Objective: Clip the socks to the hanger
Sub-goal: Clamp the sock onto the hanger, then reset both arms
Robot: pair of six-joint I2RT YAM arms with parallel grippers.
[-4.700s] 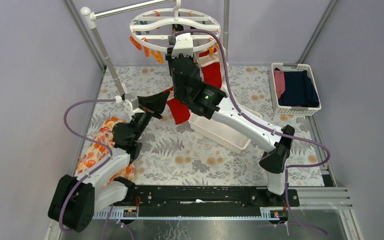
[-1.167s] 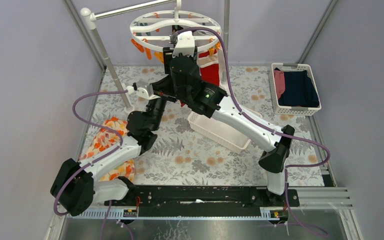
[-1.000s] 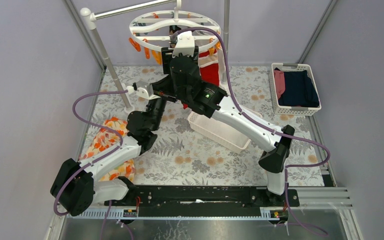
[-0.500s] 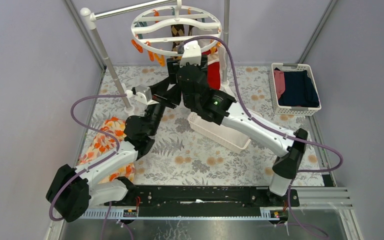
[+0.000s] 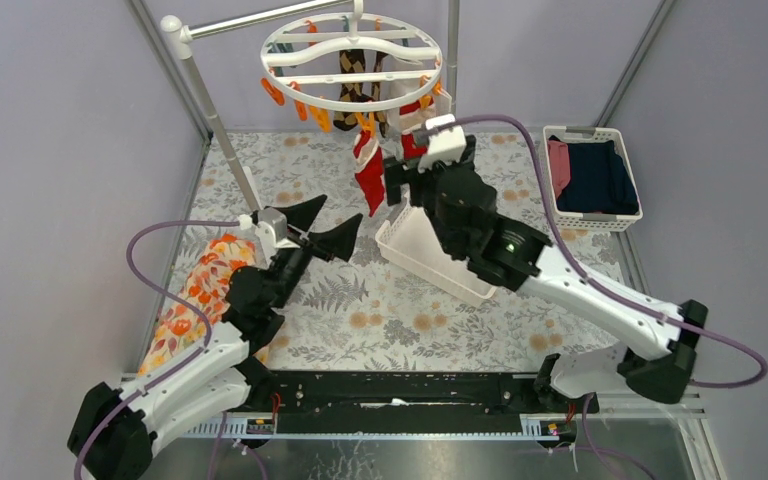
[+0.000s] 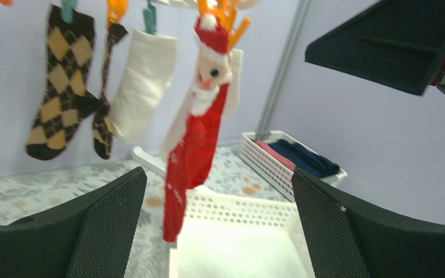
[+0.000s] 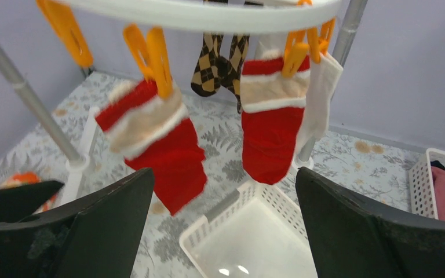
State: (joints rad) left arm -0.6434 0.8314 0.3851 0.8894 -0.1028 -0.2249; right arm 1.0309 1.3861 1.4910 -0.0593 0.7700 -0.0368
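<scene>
The white ring hanger hangs at the back with orange clothespins on its rim. Clipped to it are a brown argyle pair, a whitish sock and two red socks with white cuffs. The nearer red sock dangles free from an orange pin. My left gripper is open and empty, low and to the left of that sock. My right gripper is open and empty too, below and in front of the red socks.
A white slatted basket lies tilted on the floral mat under the hanger. A second basket with navy and pink clothes stands at the right. An orange floral cloth lies at the left. A slanted metal pole stands back left.
Both arms have pulled back and down from the hanger. Both grippers have opened. The red sock that was between them now hangs alone from its pin.
</scene>
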